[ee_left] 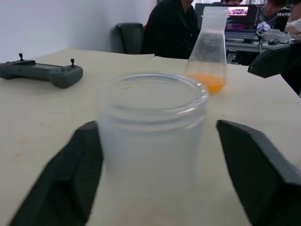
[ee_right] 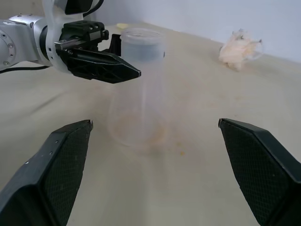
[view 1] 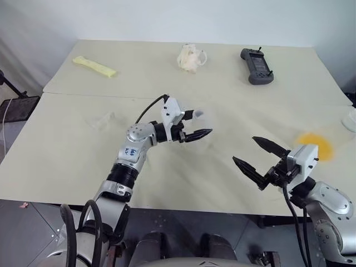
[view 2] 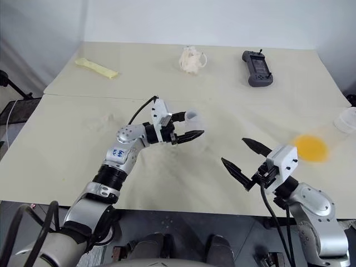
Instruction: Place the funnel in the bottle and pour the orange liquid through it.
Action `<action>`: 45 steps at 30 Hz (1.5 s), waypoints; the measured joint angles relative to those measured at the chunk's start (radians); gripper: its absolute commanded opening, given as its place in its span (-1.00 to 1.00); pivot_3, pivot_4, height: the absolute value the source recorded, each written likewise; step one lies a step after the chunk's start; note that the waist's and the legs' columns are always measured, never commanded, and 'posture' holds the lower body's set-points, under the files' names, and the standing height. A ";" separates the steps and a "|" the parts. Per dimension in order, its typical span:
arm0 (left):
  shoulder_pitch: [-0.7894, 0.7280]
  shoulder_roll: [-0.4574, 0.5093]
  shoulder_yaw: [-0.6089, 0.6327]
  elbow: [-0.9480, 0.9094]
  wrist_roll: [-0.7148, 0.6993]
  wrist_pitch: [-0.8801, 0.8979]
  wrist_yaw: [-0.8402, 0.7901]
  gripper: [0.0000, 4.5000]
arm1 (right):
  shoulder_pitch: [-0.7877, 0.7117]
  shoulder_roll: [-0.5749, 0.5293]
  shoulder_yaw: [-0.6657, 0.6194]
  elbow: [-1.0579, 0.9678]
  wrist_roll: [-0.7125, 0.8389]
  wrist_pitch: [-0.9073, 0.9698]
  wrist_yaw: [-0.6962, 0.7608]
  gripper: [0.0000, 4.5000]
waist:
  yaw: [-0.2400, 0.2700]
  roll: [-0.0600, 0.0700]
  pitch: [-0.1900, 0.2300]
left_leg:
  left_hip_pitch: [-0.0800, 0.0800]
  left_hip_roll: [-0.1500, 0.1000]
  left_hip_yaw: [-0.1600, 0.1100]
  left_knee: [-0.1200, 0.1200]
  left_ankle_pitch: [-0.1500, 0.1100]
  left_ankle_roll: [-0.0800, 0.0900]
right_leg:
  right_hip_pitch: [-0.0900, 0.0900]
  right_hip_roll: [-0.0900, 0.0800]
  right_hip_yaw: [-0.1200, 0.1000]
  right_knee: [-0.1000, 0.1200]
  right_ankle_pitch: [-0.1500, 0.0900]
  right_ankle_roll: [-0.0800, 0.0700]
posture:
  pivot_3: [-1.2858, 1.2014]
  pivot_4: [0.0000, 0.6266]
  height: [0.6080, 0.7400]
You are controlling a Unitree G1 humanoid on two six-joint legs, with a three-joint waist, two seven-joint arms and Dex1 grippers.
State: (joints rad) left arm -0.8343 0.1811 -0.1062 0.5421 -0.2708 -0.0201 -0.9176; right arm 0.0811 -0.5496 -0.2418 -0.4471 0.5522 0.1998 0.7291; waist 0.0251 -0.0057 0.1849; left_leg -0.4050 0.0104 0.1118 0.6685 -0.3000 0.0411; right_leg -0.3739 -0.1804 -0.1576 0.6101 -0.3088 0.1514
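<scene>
Pale beige cloth-covered table (view 1: 67,144) against a white wall; the left wrist view has a person in dark clothes (ee_left: 171,28), a black chair (ee_left: 130,35) and a lit laptop screen (ee_left: 240,19) behind the far edge

- small clear colourless funnel (ee_right: 141,44): whether its stem is in the bottle at all, and how deep, cannot be told
- transparent colourless flask-shaped bottle (ee_right: 138,108): stands upright near table centre, wide cone base on the cloth, faint yellowish specks low down
- left gripper (view 1: 198,123): two black fingers spread wide, flanking the bottle at neck height, not clamped. One finger (ee_left: 254,174) has a clear gap to the glass, the other sits just beside it, contact cannot be told
- right gripper (view 1: 245,149): fingers spread wide, holding nothing, hovers over the near right part of the table, well apart from the bottle and pointing towards it
- bright yellow-orange liquid (view 1: 314,146): small pool in the bottom of a second clear flask (ee_left: 209,52) standing on the right side of the table, near the right gripper, well apart from the bottle
- far edge: dark grey handheld controller (view 1: 256,65) on the right, crumpled whitish wad (view 1: 191,58) in the middle, pale yellow flat strip (view 1: 94,66) far left, all well apart from both flasks
</scene>
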 measured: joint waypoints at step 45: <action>1.033 0.212 0.782 -0.723 -0.254 0.216 0.393 0.99 | -0.419 0.007 0.161 0.251 0.010 0.025 0.265 1.00 | -0.041 -0.002 -0.001 | 0.002 0.004 -0.002 -0.001 -0.001 -0.001 | 0.000 -0.002 -0.001 0.002 0.000 0.000 | 0.03 -0.52 1.00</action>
State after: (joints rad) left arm 0.1991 0.3928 0.6754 -0.1806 -0.5244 0.1960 -0.5246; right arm -0.3376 -0.5423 -0.0813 -0.1964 0.5619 0.2253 0.9940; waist -0.0164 -0.0082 0.1843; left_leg -0.4032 0.0146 0.1101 0.6675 -0.3011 0.0402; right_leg -0.3736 -0.1825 -0.1582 0.6125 -0.3089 0.1514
